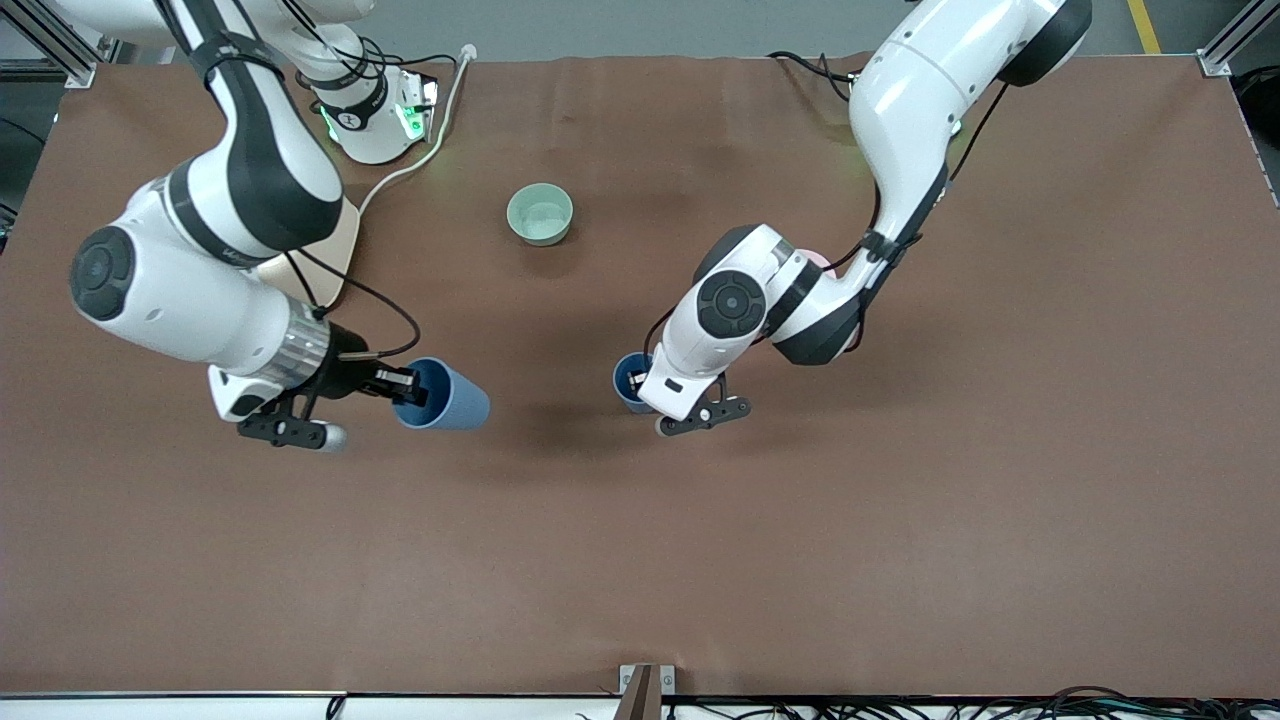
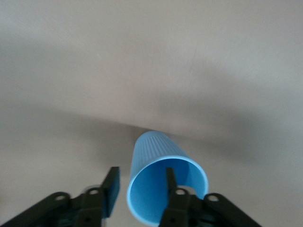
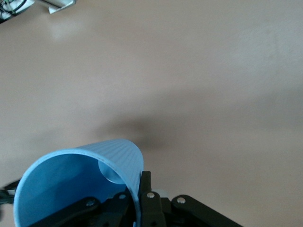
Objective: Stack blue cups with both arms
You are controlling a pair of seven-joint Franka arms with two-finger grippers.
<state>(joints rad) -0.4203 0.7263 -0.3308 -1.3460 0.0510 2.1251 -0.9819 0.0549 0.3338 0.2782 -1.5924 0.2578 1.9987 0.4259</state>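
Right claw (image 1: 405, 388) is pinching one cup's (image 1: 445, 396) rim, tilted sideways over the desk (image 1: 900, 500); left claw (image 1: 645, 385) has let go of the other cup (image 1: 630, 378) at mid-desk. Only the right claw's cup is lifted — next likely means aligning mouth to base and nesting. Wrist views are showing a finger (image 2: 170, 182) inside each rim.

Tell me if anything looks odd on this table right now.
Nothing is spilled or damaged. One blue cup is gripped by its rim, tilted sideways in the right claw; the other is released from the left claw. The green bowl sits upright.
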